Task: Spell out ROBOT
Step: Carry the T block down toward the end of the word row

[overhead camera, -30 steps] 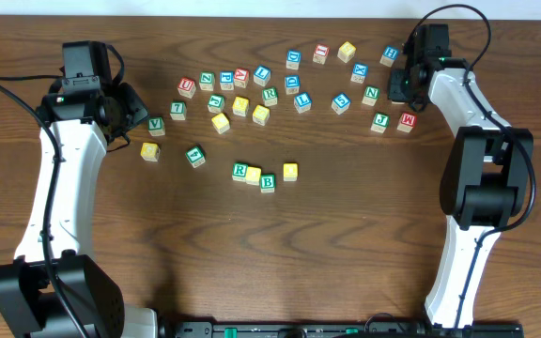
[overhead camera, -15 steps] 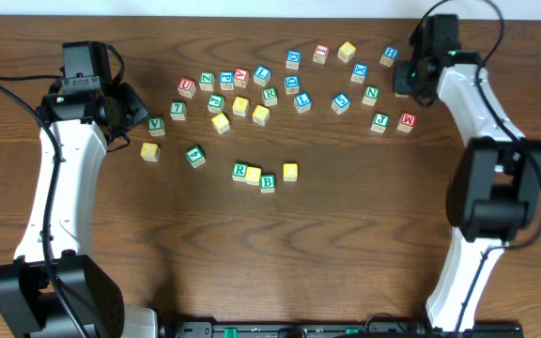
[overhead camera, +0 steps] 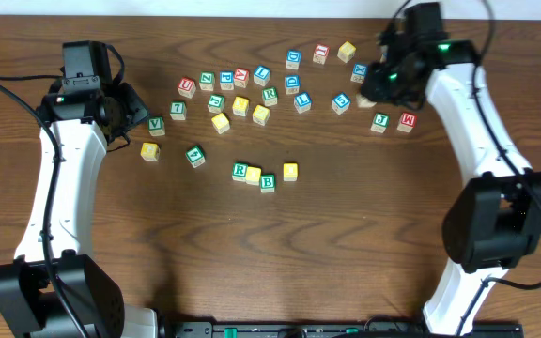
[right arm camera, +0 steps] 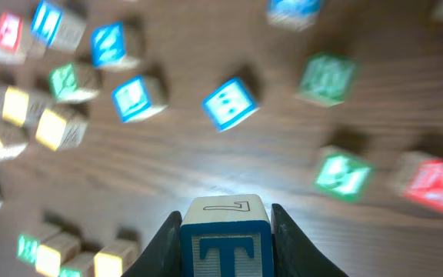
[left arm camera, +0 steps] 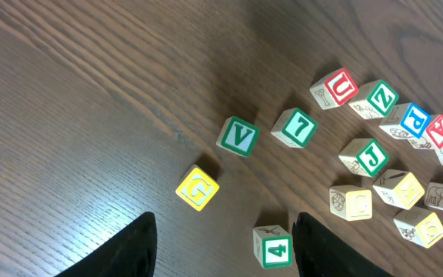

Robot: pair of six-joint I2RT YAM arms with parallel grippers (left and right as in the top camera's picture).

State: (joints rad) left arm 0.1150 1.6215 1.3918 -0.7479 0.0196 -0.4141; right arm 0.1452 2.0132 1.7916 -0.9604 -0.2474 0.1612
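**Now on the last letter: T in hand, placement pending**

Right pincer point(right arm camera: 225, 228) is clamped on the T block point(right arm camera: 225, 245), one finger on each side face, blue T facing the wrist camera. Block is lifted clear of the counter point(overhead camera: 346, 244), above the loose scatter at the far right; the blue dotted block point(right arm camera: 230, 102) and the green and red ones lie below it. Wrist view is blurred, so most other letters there are unreadable.

Word row sits mid-counter: R block point(overhead camera: 240, 170), a yellow block point(overhead camera: 254, 175), B block point(overhead camera: 268, 182), then a second yellow block point(overhead camera: 290, 171) set slightly apart and higher. Yellow faces can't be read from overhead; presumably the two O's. So the step looks like T pick done, transport and place left.

Next move calls for carrying T across to the right end of the row, setting it just beside the second yellow block, face up, without nudging neighbours. Row is uneven and may need tidying.

Left pincer point(left arm camera: 223, 238) is spread wide and holding nothing, hovering near the G block point(left arm camera: 198, 188) and 4 block point(left arm camera: 271, 246).
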